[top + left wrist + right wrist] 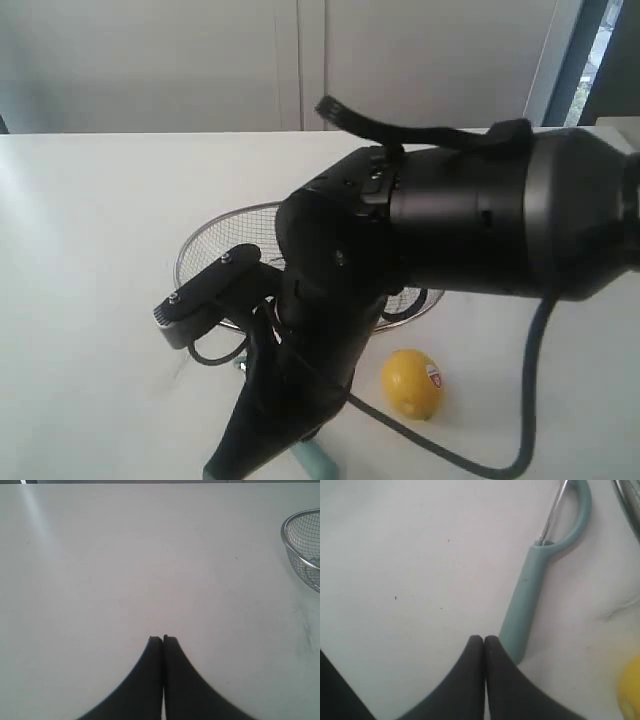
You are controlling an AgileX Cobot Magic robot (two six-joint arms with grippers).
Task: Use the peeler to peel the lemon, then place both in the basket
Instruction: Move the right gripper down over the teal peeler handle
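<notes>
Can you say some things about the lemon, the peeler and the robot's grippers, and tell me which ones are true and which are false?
1. The lemon lies on the table, outside the basket. True.
2. The right gripper holds the peeler. False: it is shut on nothing; the peeler lies on the table.
3. The left gripper is wide open. False: it is shut.
4. The peeler's handle is teal. True.

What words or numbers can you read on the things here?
No text here can be read.
The lemon has a small red and white sticker: its print is too small and blurred to read.
The peeler and basket: no writing shows.
</notes>
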